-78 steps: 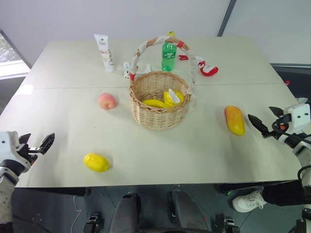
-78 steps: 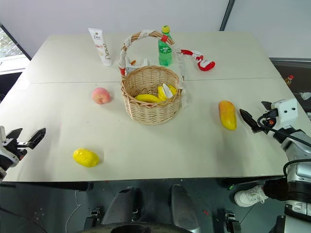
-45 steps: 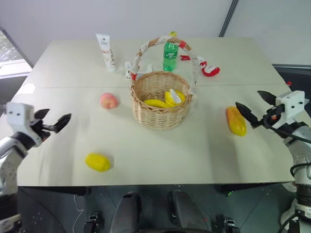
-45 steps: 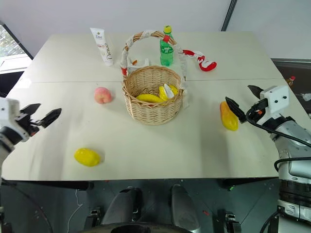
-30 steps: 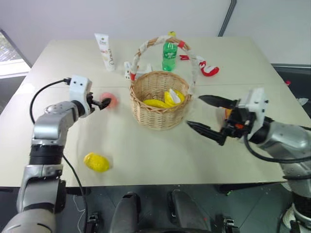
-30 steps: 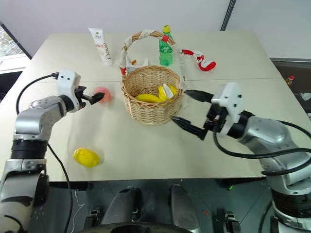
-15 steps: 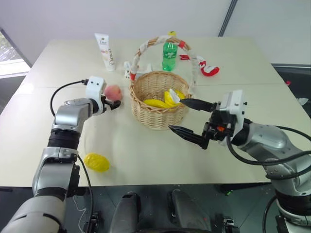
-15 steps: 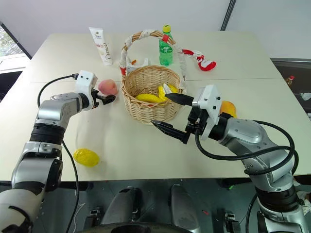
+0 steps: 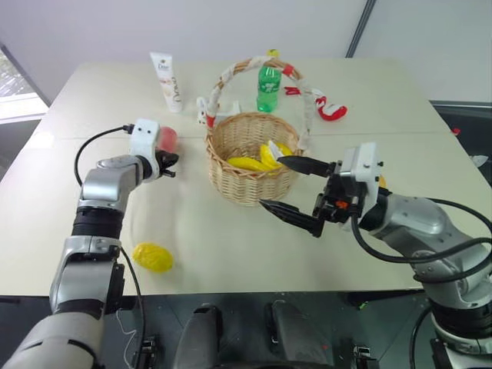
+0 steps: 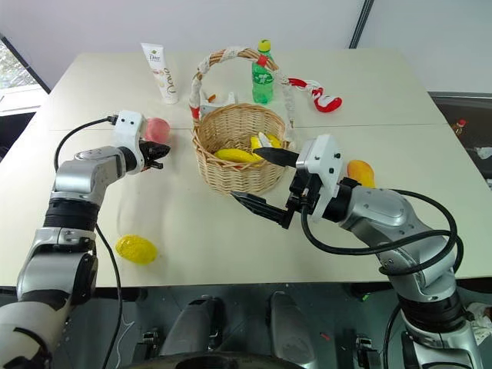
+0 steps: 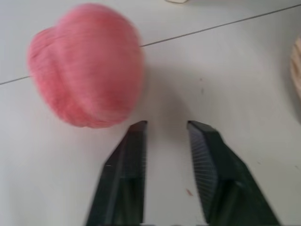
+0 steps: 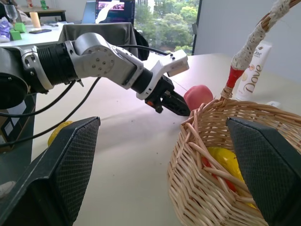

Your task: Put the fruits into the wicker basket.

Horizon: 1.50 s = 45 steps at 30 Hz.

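The left claw point(image 10: 159, 156) was positioned just beside the peach point(image 10: 157, 129), on the basket side of it. In the left wrist view, its two fingers point(image 11: 129, 165) stood a narrow gap apart with bare bench surface between them; the peach point(image 11: 87, 66) lay off to one side of the fingertips and was not held. Whether a fingertip touched the peach could not be determined.

The right claw point(image 10: 257, 178) was spread wide and held nothing. It hung above the bench point(image 10: 231, 231) at the near side of the wicker basket point(image 10: 238, 146), with one finger over the basket rim and the other lower, in front of the basket wall.

Positions of the fruits:
- Peach: on the bench, left of the basket and near it.
- Lemon point(image 10: 136, 248): on the bench near the front edge, on the left, well apart from the basket.
- Mango point(image 10: 360, 172): on the bench to the right of the basket, partly hidden behind the right arm.

The basket stood upright near the bench centre, its ribbon-wrapped handle point(image 10: 231, 55) arched overhead, with yellow items inside point(image 10: 234, 155). A white tube point(image 10: 158, 71) and a green bottle point(image 10: 262, 77) stood behind the basket, towards the far edge of the bench.
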Motion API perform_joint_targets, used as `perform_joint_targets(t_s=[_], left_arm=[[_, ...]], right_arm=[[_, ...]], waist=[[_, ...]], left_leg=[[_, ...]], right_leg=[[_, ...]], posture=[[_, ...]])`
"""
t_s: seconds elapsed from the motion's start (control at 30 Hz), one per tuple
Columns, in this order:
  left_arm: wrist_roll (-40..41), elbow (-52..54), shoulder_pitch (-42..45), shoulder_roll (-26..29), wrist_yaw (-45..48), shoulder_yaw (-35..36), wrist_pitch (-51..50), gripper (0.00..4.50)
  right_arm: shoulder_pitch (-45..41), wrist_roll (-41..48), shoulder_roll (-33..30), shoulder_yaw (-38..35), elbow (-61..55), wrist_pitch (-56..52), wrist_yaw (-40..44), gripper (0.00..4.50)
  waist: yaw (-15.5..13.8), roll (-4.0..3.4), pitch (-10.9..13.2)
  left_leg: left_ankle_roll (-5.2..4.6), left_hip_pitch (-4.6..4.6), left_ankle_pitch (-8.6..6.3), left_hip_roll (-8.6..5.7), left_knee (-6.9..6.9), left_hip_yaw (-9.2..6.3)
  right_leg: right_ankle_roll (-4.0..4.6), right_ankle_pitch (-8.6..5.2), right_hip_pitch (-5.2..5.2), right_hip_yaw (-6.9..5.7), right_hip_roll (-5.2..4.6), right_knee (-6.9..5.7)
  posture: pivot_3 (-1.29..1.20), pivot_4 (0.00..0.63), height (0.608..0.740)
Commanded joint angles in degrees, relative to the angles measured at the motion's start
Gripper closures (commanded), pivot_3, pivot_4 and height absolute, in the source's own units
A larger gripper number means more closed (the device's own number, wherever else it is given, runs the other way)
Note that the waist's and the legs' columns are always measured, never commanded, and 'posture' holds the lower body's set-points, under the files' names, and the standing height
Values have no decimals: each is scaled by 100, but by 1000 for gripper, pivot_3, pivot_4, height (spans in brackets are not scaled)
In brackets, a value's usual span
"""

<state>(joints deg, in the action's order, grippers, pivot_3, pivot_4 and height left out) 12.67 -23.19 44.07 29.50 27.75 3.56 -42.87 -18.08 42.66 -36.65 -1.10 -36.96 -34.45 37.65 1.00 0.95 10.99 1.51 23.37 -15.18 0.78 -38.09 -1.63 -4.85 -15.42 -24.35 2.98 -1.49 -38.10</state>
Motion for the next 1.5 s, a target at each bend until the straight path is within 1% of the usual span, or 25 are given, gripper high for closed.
perform_joint_targets(t_s=[0.03,0.07,0.1,0.2,0.43,0.5,0.6,0.83,1.0,1.17,1.4,1.43,1.5], left_arm=[[157,585,-55,160,75,246,-174,1026],[196,720,-93,175,81,283,-234,488],[212,834,-121,181,71,314,-277,64],[153,1041,-132,175,-124,407,-311,64],[0,555,127,143,-750,697,-52,64],[-7,162,308,88,-902,800,152,64],[-170,-487,592,84,-1081,739,487,64],[-326,-2399,1620,-157,-970,622,1415,64],[-483,-3425,2014,-295,-895,546,1982,64],[-605,-4034,2160,-393,-862,532,2347,64],[-596,-4323,2207,-446,-849,641,2645,64],[-592,-4344,2211,-447,-856,651,2660,609],[-636,-4379,2218,-433,-882,623,2633,1305]], right_arm=[[-120,-14,70,-15,-93,118,39,0],[-144,-23,82,-1,-69,125,53,0],[-162,-31,92,9,-50,129,65,0],[-202,-57,123,31,-7,140,112,0],[-297,-154,222,96,125,192,212,0],[-331,-189,249,123,171,207,240,0],[-357,-215,280,146,203,217,272,0],[-383,-286,327,183,226,230,272,0],[-334,-326,348,184,175,216,225,0],[-303,-337,350,186,130,206,172,0],[-261,-343,352,184,80,192,120,0],[-261,-346,351,186,84,194,120,0],[-265,-349,349,189,93,195,123,0]], waist=[[-4,0,0],[-6,0,0],[-9,0,0],[-12,0,0],[-4,0,0],[-16,0,0],[-25,2,0],[-15,3,0],[1,3,0],[-4,3,0],[-10,4,0],[-9,4,0],[-7,4,0]], left_leg=[[0,0,0,0,0,0],[0,0,0,0,0,0],[0,0,0,-1,0,0],[0,0,0,-1,0,-1],[0,0,0,0,0,0],[0,0,0,-1,-1,0],[0,1,0,-4,-1,0],[0,3,0,-11,-2,6],[0,4,0,-12,-2,8],[0,4,0,-12,-2,9],[0,5,0,-12,-2,8],[0,5,0,-12,-2,8],[0,4,0,-12,-2,8]], right_leg=[[0,0,0,0,0,0],[0,0,0,0,-1,0],[0,0,0,0,-1,0],[0,0,0,0,-1,0],[0,0,0,0,-1,0],[0,0,0,-1,-2,0],[0,0,0,-4,-3,1],[0,0,-1,-7,-5,1],[-1,0,-1,-9,-3,1],[-1,0,-1,-9,-3,0],[-1,0,-1,-10,-3,0],[-1,0,-1,-10,-3,0],[-1,0,-1,-10,-3,0]], posture=[[0,150,740],[0,150,740],[0,150,740],[0,150,740],[0,150,740],[0,150,740],[0,150,740],[0,150,740],[0,150,740],[0,150,740],[0,150,740],[0,150,740],[0,150,740]])
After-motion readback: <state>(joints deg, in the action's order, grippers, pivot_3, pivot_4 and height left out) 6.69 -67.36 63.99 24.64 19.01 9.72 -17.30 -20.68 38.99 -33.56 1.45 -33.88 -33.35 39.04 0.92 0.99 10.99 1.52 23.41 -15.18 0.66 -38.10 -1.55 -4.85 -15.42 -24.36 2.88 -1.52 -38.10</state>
